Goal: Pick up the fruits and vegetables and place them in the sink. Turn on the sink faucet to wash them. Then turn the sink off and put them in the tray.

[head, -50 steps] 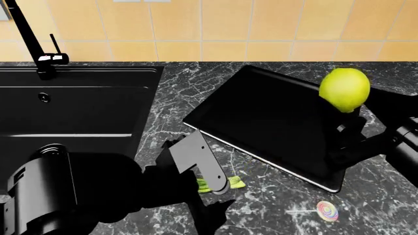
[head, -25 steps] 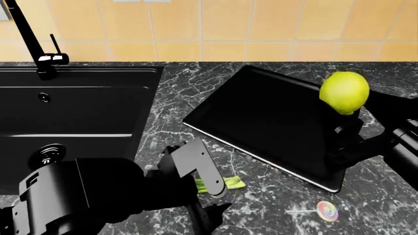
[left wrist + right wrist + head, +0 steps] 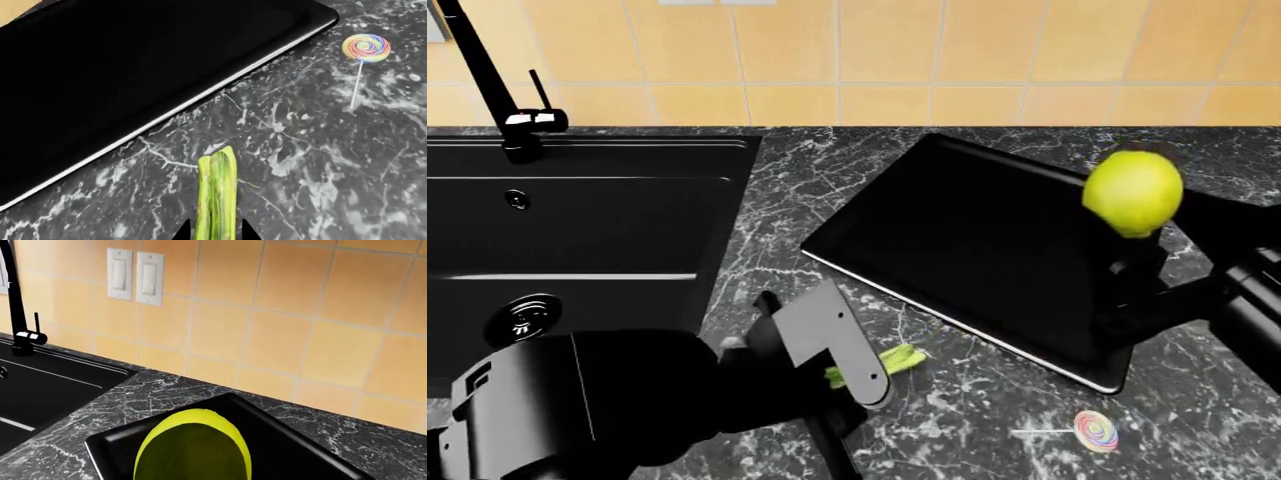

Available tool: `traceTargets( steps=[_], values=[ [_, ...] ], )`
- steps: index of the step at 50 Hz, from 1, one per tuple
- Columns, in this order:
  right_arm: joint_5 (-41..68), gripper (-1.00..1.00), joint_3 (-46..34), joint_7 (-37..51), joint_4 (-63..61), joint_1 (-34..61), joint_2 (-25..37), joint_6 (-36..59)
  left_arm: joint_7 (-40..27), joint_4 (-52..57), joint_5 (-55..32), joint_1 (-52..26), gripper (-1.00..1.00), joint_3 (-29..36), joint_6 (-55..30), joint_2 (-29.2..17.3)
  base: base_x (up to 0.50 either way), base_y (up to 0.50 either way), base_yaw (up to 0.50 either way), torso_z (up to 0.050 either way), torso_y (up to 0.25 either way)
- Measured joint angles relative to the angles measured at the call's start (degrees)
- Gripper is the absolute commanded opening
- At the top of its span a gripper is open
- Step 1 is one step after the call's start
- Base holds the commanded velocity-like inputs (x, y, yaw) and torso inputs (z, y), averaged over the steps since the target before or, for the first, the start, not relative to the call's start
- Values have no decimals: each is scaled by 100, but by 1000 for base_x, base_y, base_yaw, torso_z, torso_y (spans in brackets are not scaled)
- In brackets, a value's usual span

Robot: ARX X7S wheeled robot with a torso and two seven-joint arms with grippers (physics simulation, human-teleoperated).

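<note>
A bundle of thin light-green stalks [image 3: 217, 200] sits between the tips of my left gripper [image 3: 215, 233], which is shut on it just above the marble counter. In the head view the stalks [image 3: 894, 358] poke out past that gripper [image 3: 865, 384], in front of the tray's near edge. The round yellow-green fruit [image 3: 1132, 192] is held over the right end of the black tray [image 3: 961, 230] by my right gripper [image 3: 1134, 242], shut on it from below. That fruit [image 3: 193, 445] fills the bottom of the right wrist view and hides the fingers. The black sink [image 3: 587, 150] and its tall faucet [image 3: 487, 80] stand at the left.
A rainbow-swirl lollipop [image 3: 1096, 431] lies on the counter in front of the tray's near right corner, also seen as lollipop [image 3: 365, 47]. Tiled wall with two light switches [image 3: 135, 276] runs behind the counter. My left arm's dark bulk covers the lower left of the head view.
My left gripper has closed in on the stalks, and they have shifted up and tilted, with their tip now pointing toward the tray. The fruit in my right gripper has sunk slightly.
</note>
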Motion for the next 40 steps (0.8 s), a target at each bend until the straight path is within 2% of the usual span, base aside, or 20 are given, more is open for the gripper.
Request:
traceTargets(
  steps=[15,24,30,35,40],
  values=[
    [281,-100,69,166,-109,95,119,-109,-1387,1350,-1413,-198,-100,-1415,27,-483,0,0,0,0,0],
    [284,-100,-76,232,-162,260,58,-157,-3041,1917,-2320,-687,-100,-2026,53,-527,0,0,0,0,0],
    [315,-100,-174,280,-183,392,36,-187,-3998,2108,-2474,-918,-100,-2259,94,-488,0,0,0,0,0],
    [350,-100,-227,311,-224,508,19,-226,-4313,2171,-2465,-948,-100,-2445,231,-485,0,127,0,0,0],
    [344,-100,-290,310,-285,625,-43,-269,-4283,2029,-2328,-875,-100,-2558,350,-556,0,437,0,0,0]
  ],
)
